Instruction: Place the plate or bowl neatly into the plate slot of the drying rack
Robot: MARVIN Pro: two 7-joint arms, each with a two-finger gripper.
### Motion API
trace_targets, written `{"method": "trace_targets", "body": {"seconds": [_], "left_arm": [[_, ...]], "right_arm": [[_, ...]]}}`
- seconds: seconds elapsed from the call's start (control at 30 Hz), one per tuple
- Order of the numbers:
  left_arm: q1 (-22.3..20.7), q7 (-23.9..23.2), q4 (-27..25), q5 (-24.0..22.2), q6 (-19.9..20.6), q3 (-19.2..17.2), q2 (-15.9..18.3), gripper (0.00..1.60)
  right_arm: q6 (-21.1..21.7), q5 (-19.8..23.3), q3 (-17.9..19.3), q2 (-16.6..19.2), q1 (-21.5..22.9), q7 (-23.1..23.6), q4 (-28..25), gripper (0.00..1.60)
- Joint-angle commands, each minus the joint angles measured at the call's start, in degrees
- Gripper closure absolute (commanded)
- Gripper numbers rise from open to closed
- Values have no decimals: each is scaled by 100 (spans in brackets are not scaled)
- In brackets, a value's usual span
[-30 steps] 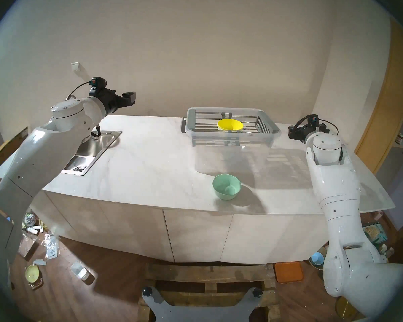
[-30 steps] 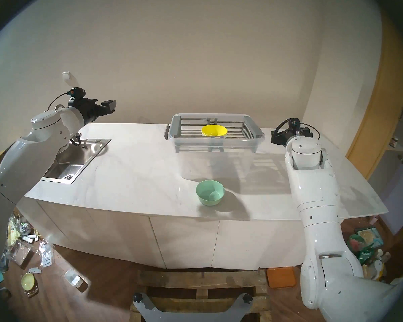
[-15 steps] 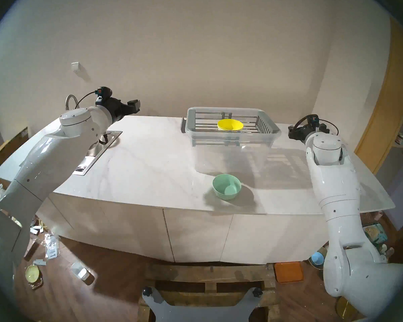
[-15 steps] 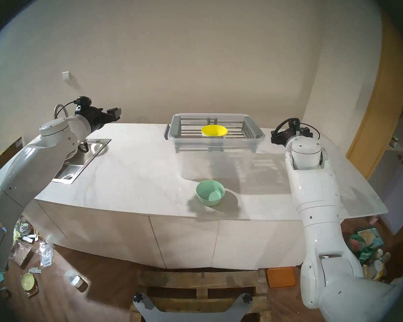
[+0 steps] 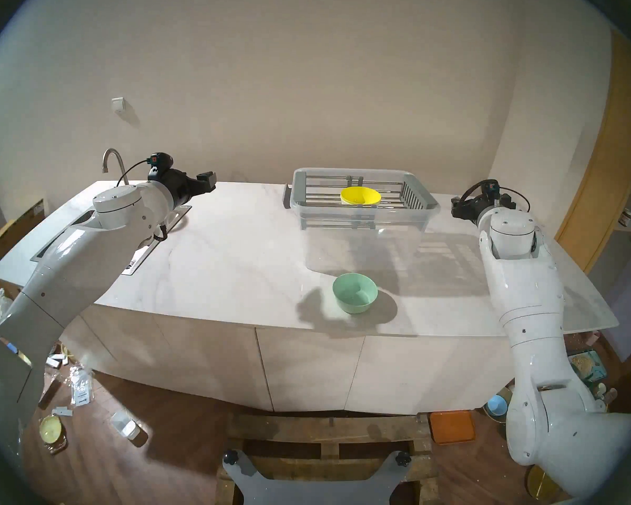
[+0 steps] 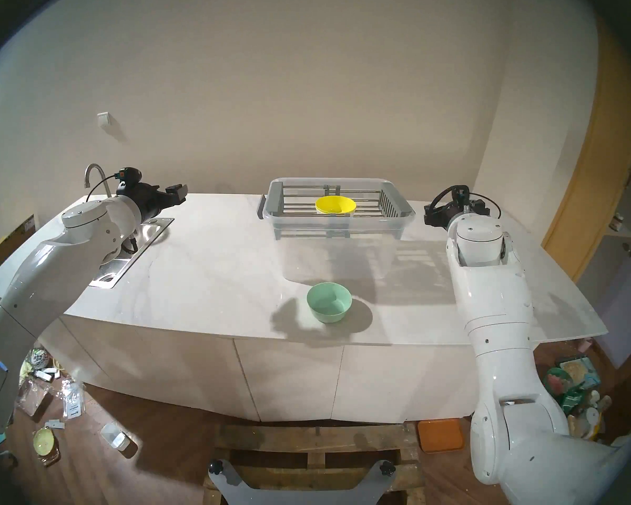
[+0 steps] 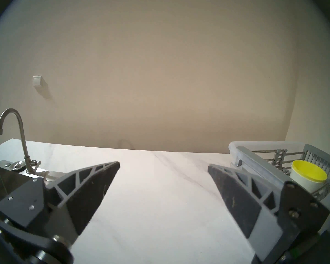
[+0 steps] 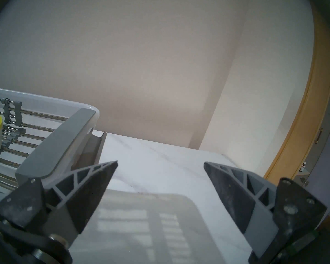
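Green bowl [image 5: 355, 293]: set on the surface [image 5: 234, 256], in front of the drying rack [image 5: 361, 198].
Yellow bowl [image 5: 360, 200]: laid in the drying rack's plate slot [image 5: 321, 196].
Left gripper [image 7: 163, 167]: fingers held apart, nothing gripped.
Right gripper [image 8: 160, 165]: fingers held apart, just right of the rack.

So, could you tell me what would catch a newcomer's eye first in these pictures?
Probably the yellow bowl, the brightest thing in view, sitting on the rods of the grey drying rack atop a clear plastic tub at the back of the white counter. Next, the mint green bowl alone near the counter's front edge, with the left gripper and right gripper open and empty at either side.
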Motion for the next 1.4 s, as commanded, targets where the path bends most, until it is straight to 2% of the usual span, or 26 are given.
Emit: {"method": "trace_targets", "body": {"seconds": [0.0, 0.67, 0.9, 1.0, 1.17, 1.3, 1.37], "left_arm": [[-139, -71, -40, 24, -110, -55, -50, 0], [-286, -54, 65, 91, -14, 98, -111, 0], [-288, -51, 66, 90, -16, 103, -111, 0], [-289, -50, 67, 90, -17, 104, -111, 0], [-289, -49, 67, 90, -17, 106, -111, 0], [-288, -44, 66, 89, -18, 107, -110, 0], [-290, -45, 66, 88, -18, 109, -110, 0]], "right_arm": [[-109, -13, -1, 20, 134, -12, -151, 0], [-117, -29, -9, 38, 133, -17, -173, 0], [-176, -194, -19, 290, 251, -103, 25, 0], [18, -64, 136, 357, 275, -7, 9, 0], [90, -158, 164, 616, 176, 65, -128, 0], [240, -144, 262, 894, -17, 230, -551, 0], [417, -82, 322, 1138, -196, 400, -937, 0]]}}
